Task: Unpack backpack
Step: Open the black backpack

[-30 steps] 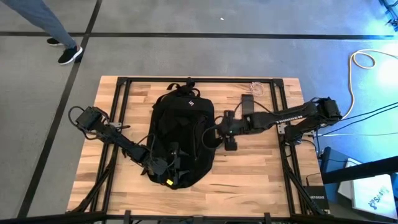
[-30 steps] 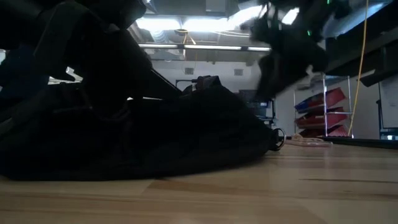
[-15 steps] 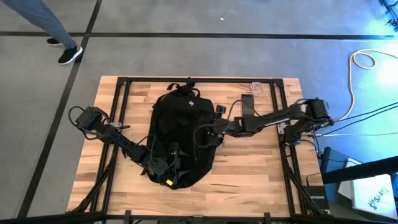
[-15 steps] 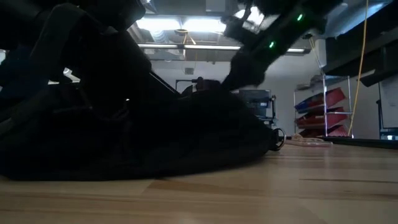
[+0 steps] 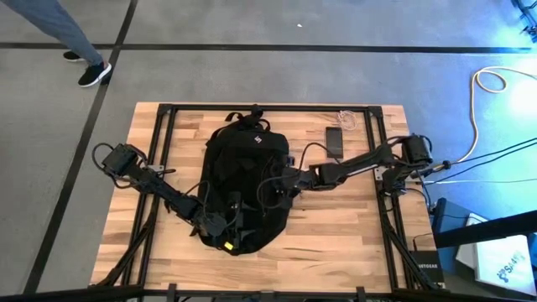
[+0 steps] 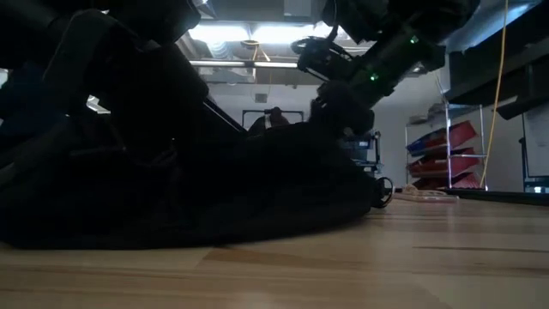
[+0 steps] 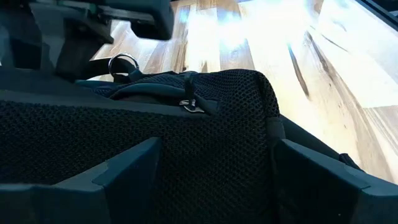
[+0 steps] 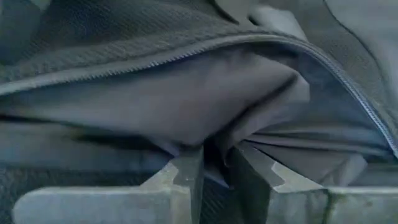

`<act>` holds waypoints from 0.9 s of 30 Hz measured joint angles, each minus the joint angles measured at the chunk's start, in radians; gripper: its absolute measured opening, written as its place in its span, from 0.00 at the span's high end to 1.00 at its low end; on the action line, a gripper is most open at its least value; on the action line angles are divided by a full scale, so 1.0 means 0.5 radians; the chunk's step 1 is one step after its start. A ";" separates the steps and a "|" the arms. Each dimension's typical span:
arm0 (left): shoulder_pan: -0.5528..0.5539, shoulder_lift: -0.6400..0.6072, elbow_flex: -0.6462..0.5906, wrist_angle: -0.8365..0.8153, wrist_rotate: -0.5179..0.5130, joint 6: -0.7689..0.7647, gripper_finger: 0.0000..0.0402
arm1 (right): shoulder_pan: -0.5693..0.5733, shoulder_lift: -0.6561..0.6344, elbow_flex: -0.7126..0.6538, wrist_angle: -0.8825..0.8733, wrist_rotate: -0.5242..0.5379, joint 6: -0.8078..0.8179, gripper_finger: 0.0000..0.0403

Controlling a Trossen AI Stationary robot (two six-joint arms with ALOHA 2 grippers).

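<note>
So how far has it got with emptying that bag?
Barely started. Nothing unpacked lies beside the backpack except a small dark flat item and a coiled pinkish cable on the table. The right claw is pinching a fold of fabric at the zipper; the left claw sits open over the mesh. Everything inside remains.

High view evenly lit, sharp; blue glare at right edge. Low view backlit by ceiling lights: backpack a near-black silhouette, foreground table soft. Left wrist view: strong window-like glare on wood, fingers blurred. Right wrist view dim, bluish.
</note>
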 joint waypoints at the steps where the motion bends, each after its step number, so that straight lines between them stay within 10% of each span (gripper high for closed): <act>1: 0.003 0.000 0.000 -0.002 0.000 -0.001 0.23 | 0.000 0.031 -0.001 0.072 -0.001 -0.015 0.86; 27: -0.031 -0.237 -0.001 -0.023 -0.371 0.531 0.23 | -0.211 0.416 0.030 1.262 -0.514 -0.271 0.84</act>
